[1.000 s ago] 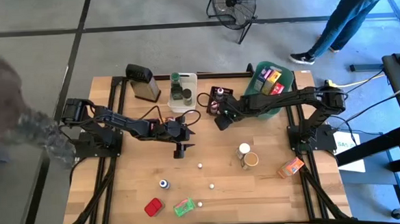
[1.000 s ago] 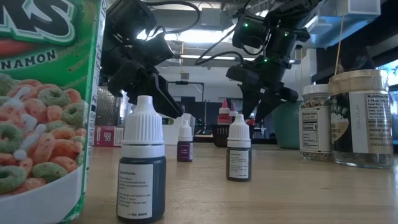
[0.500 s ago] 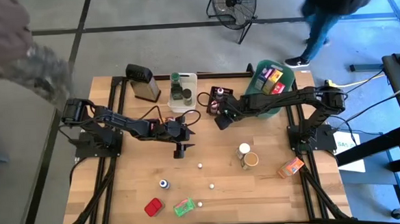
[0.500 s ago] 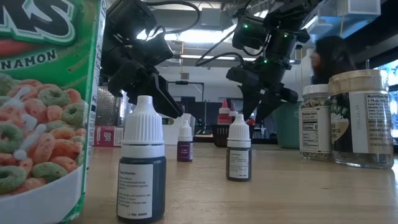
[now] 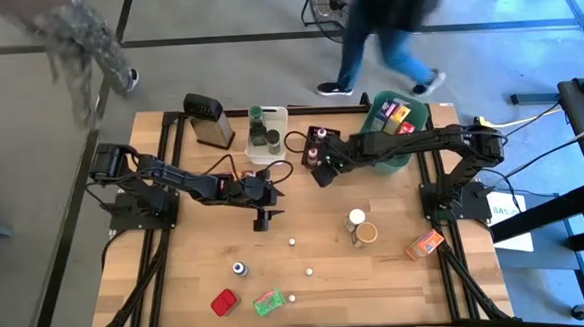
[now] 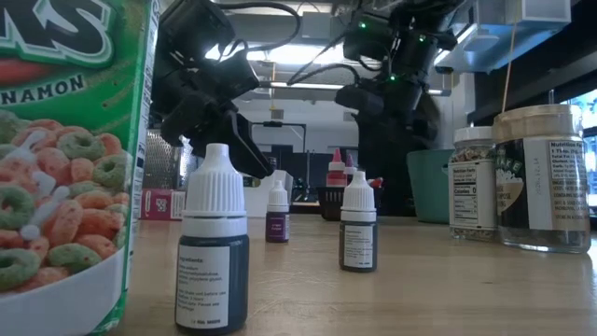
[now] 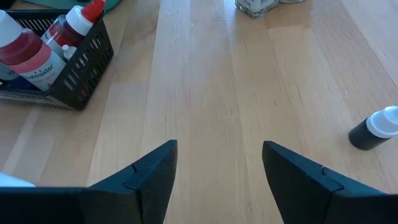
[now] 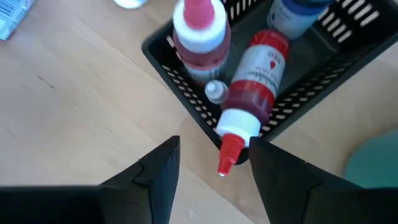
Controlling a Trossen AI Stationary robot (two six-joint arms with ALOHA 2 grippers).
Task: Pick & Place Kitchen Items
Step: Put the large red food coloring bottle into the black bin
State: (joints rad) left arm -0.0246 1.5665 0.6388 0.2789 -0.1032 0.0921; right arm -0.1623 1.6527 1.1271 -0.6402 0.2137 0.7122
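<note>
My right gripper [image 5: 319,174] [image 8: 214,174] hangs open just above the near rim of a black wire basket [image 8: 186,106] [image 5: 319,142]. In the basket a red squeeze bottle [image 8: 255,81] lies tilted, its red nozzle [image 8: 225,163] poking over the rim and showing between my fingers. A second red bottle [image 8: 200,37] stands upright beside it. My left gripper [image 5: 263,220] [image 7: 219,174] waits open over bare wood at mid-table. Small dropper bottles [image 6: 358,224] [image 6: 213,252] stand on the table near the front, beside red [image 5: 222,302] and green [image 5: 268,303] packets.
A teal bin [image 5: 395,118] with packets stands right of the basket, and a white bin [image 5: 267,135] with jars and a grater [image 5: 207,118] stand to its left. Two jars [image 5: 360,227] and an orange packet [image 5: 424,244] lie at the right. People walk beyond the far edge.
My right gripper has risen slightly, my left has kept its place, and both have kept their opening. The people beyond the table's far edge have walked toward the left, and one now stands dark behind my right gripper in the low view.
</note>
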